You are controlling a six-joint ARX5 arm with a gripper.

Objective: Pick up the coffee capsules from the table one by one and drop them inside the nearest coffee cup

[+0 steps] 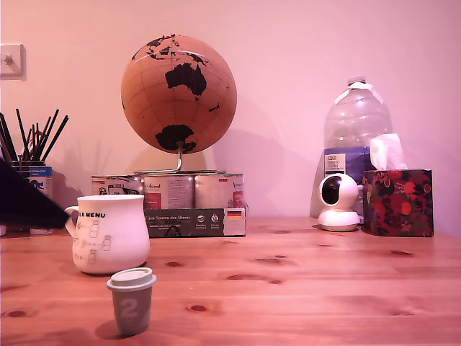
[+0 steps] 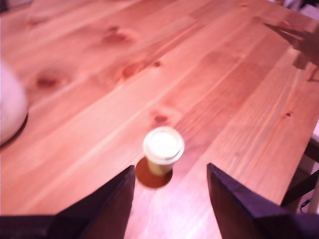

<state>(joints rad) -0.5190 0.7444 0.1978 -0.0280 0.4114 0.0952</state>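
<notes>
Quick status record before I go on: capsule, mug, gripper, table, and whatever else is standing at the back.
capsule: one grey-green coffee capsule marked "2", upright on the table, pale flanged top up
mug: white "MENU" mug, upright, behind the capsule and toward the exterior view's left, apart from it
gripper: gripper open, empty, above the table, capsule just ahead of its fingertips
table: pine tabletop
background: globe, tissue box, small white camera, water bottle

Capsule (image 1: 132,300) stands on the table (image 1: 324,288), before the cup (image 1: 109,233).
</notes>
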